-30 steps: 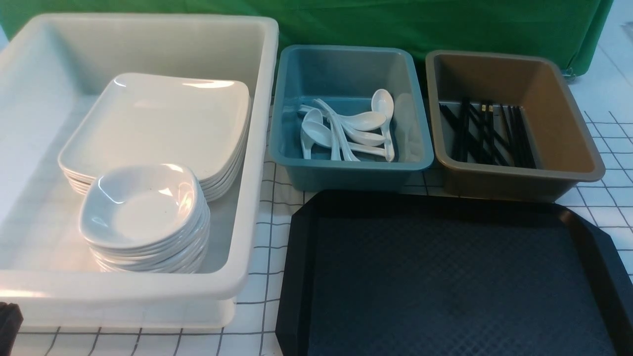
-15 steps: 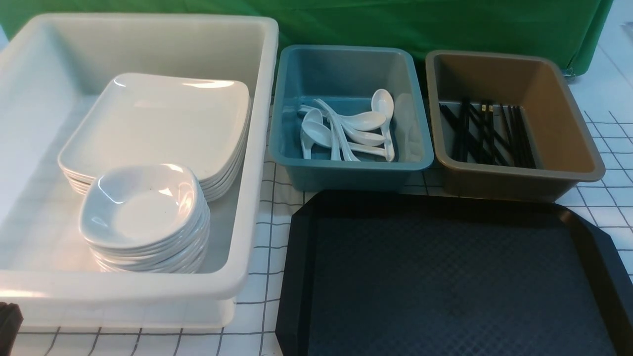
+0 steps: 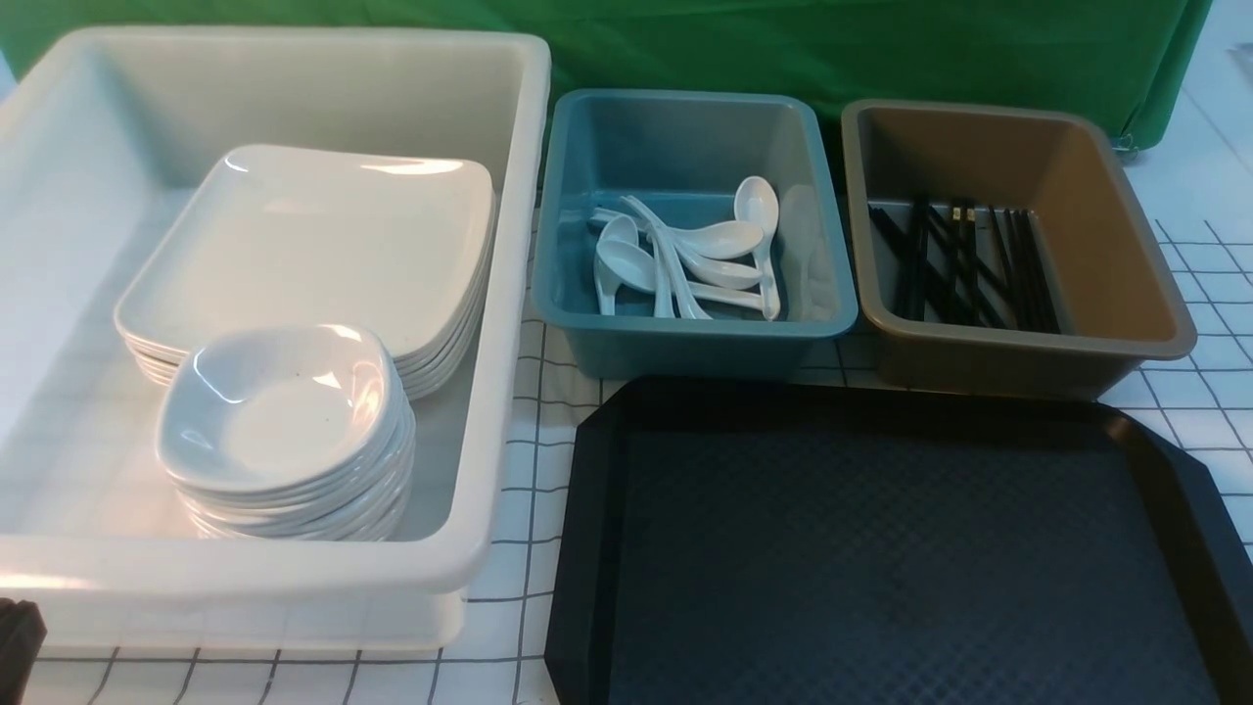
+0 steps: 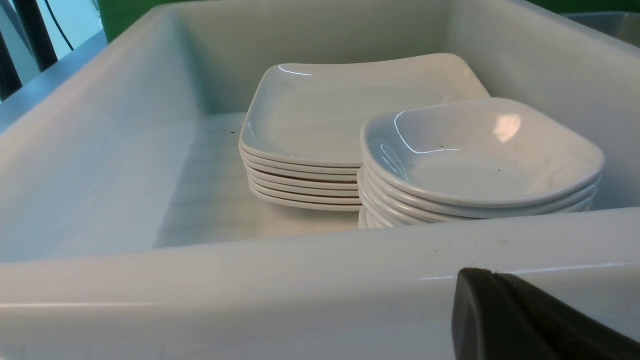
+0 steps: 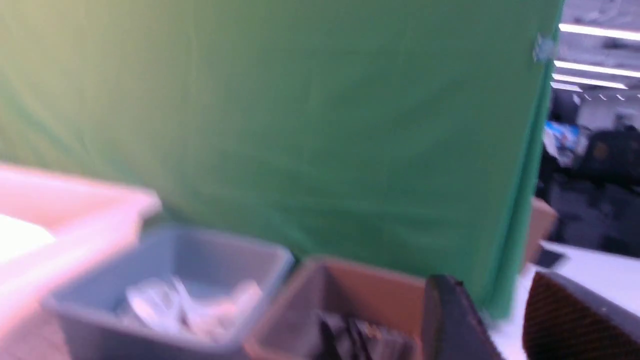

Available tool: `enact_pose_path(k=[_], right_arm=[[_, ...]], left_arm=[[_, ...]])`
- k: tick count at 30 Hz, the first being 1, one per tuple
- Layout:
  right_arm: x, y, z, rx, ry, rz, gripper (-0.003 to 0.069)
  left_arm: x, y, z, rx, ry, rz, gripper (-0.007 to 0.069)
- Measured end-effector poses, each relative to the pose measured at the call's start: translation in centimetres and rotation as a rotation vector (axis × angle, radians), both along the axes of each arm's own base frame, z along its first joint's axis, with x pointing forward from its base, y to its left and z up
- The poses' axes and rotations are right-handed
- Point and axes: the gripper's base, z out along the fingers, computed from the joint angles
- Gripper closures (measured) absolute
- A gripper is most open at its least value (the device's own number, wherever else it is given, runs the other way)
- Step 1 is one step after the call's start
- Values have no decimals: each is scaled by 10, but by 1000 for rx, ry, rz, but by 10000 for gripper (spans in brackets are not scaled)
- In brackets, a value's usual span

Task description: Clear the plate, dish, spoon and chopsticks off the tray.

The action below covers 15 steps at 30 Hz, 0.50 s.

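The black tray [image 3: 881, 548] lies at the front right with nothing on it. Several white square plates [image 3: 313, 235] are stacked in the white bin [image 3: 294, 573], and a stack of small dishes [image 3: 279, 411] stands in front of them. White spoons [image 3: 685, 259] lie in the blue bin [image 3: 685, 348], and black chopsticks [image 3: 964, 264] lie in the brown bin [image 3: 1028, 357]. My left gripper [image 4: 492, 274] is shut and empty, low outside the white bin's near wall. My right gripper [image 5: 495, 295] is open with nothing between its fingers, and its view is blurred.
A green curtain [image 3: 783, 49] hangs behind the bins. The white checked tablecloth [image 3: 529, 490] shows between the white bin and the tray. The two small bins stand side by side just behind the tray's far rim.
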Motion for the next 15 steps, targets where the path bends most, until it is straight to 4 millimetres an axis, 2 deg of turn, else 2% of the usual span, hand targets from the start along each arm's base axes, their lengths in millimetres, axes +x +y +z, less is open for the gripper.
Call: enact_pose_path(k=[7,9,15], right_arm=[[19,-6,-81,-36,230,-157,419],[19,-7,-95,-7,285,-177,419],[19,-7,-102,10,339,-184,419]], left_arm=[[0,0,0,0,0,0,621],[0,0,0,0,1,0,621],[0,0,0,16,0,1,620]])
